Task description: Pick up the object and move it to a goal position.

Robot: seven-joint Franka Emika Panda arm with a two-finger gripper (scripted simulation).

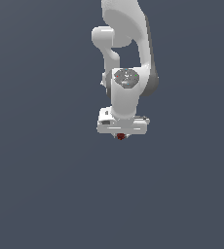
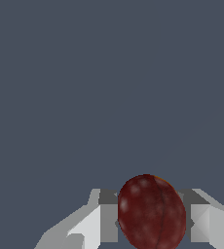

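Note:
The object (image 1: 121, 136) is a tiny dark red roundish blob just under the white gripper's body in the exterior view. In the wrist view it (image 2: 151, 212) fills the gap between the two fingers (image 2: 108, 216), which press on either side of it. My gripper (image 2: 150, 216) is shut on the object. In the exterior view the gripper (image 1: 121, 135) hangs below the white arm, near the middle of the picture, and its fingers are mostly hidden by the hand.
A plain dark grey-blue surface (image 1: 46, 194) fills the background in both views. No other objects, goal marker or edges show.

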